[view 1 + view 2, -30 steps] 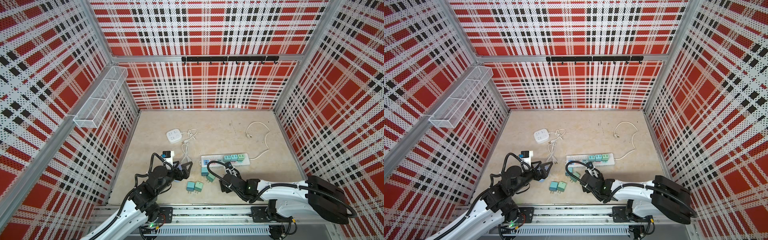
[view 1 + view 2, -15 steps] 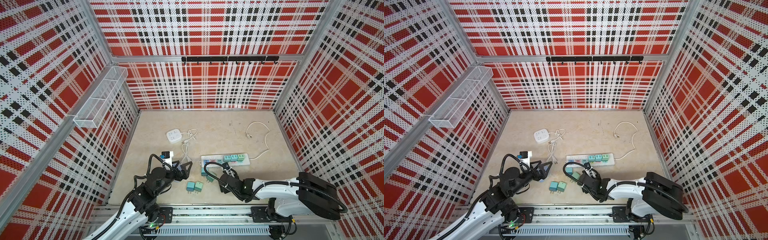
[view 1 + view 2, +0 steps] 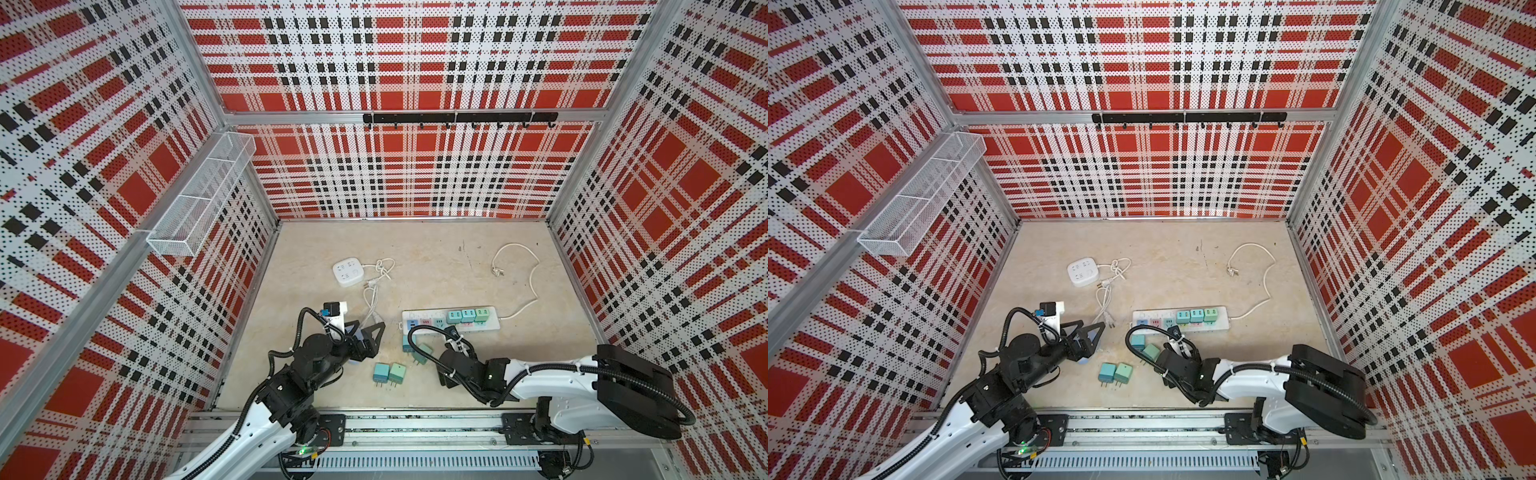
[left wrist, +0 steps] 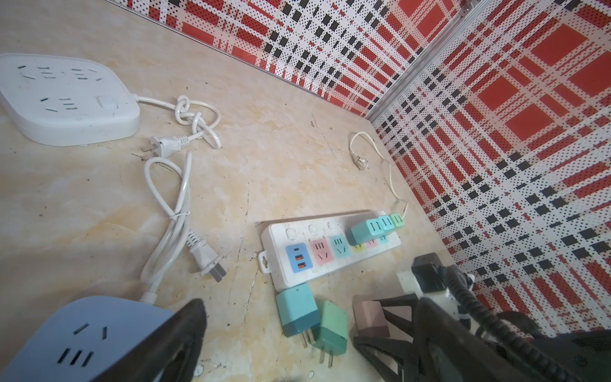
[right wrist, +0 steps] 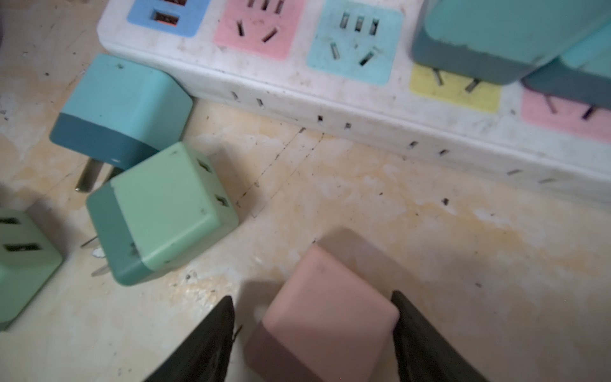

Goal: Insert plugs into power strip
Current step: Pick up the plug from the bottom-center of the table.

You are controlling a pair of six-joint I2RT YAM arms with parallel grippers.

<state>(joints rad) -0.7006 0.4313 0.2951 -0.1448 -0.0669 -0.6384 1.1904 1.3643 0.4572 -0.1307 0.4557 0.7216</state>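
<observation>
The pink plug [image 5: 330, 317] looks light, hard and smooth-sided, likely to slip if pinched on a rounded corner. I'd take it across two flat opposite faces. It's a small rounded cube, pale pink with a darker band at one end, sitting on the worktop [image 5: 429, 231] near the strip [image 5: 297, 109]. The right claw [image 5: 310, 296] straddles it, one jaw touching and the other standing off, so it isn't clamped. The left claw [image 3: 1091, 328] gapes wide, empty.
</observation>
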